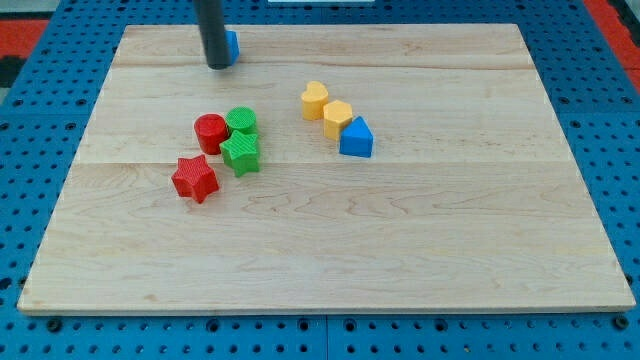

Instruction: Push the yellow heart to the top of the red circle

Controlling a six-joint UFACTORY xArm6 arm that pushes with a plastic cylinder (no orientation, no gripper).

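Note:
The yellow heart [315, 100] lies just left of the board's middle, toward the view's top. The red circle [211, 132] lies to its left and a little lower, touching a green circle [241, 122]. My tip [217, 64] stands near the view's top left, well above the red circle and far left of the yellow heart. It touches none of those blocks.
A blue block [231, 44] sits just behind the rod, partly hidden. A green star [241, 154] and a red star [194, 179] lie below the red circle. A yellow hexagon-like block [337, 117] and a blue triangle [356, 138] trail from the heart toward the lower right.

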